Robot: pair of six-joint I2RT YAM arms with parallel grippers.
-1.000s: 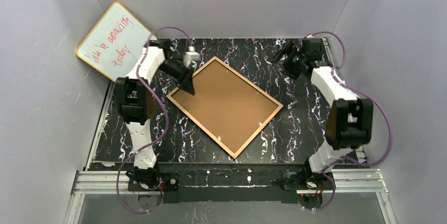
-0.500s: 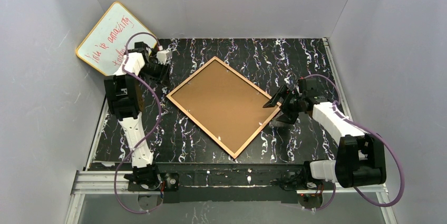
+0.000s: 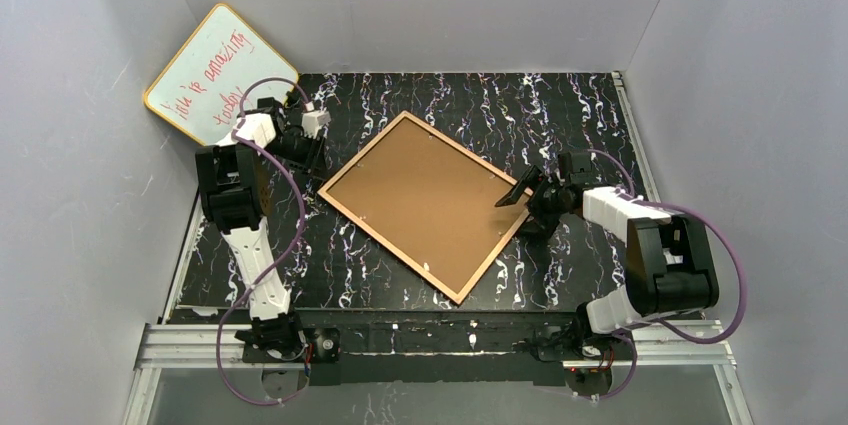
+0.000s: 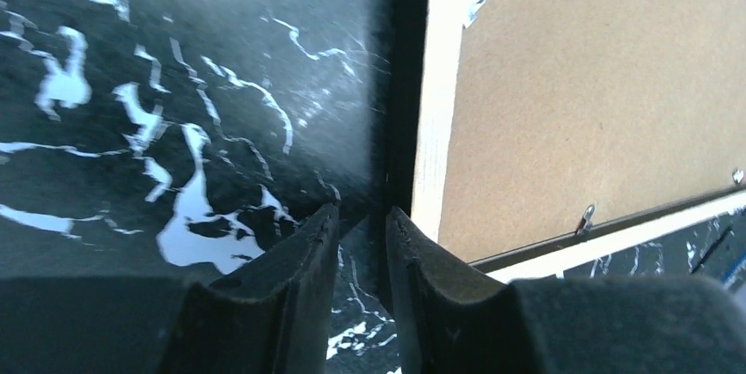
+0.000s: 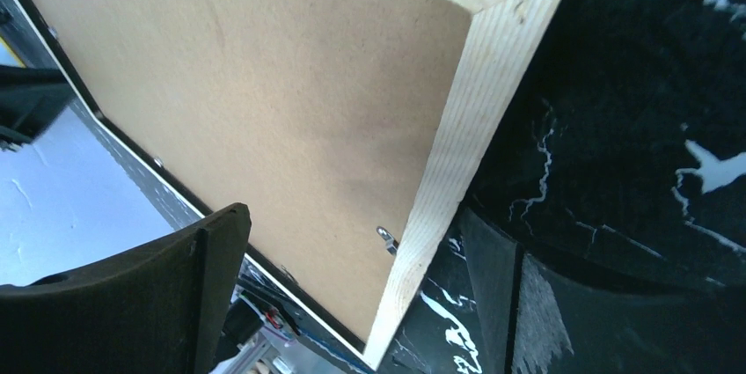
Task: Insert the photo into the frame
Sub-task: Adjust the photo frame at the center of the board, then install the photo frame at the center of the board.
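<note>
Frame (image 5: 459,141) flat at table (image 3: 560,125) centre, wood back up, brown backing panel (image 3: 425,205) seated inside, right gripper (image 3: 522,208) at 3 o'clock, jaws spread wide astride frame rim, left gripper (image 4: 362,216) at 10 o'clock, fingers (image 4: 290,255) nearly together, grasping nothing.

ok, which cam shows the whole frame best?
Top external: the frame lies back-up, its outline whole except the right corner, hidden by the right hand. Each wrist view shows just part of the frame.
</note>
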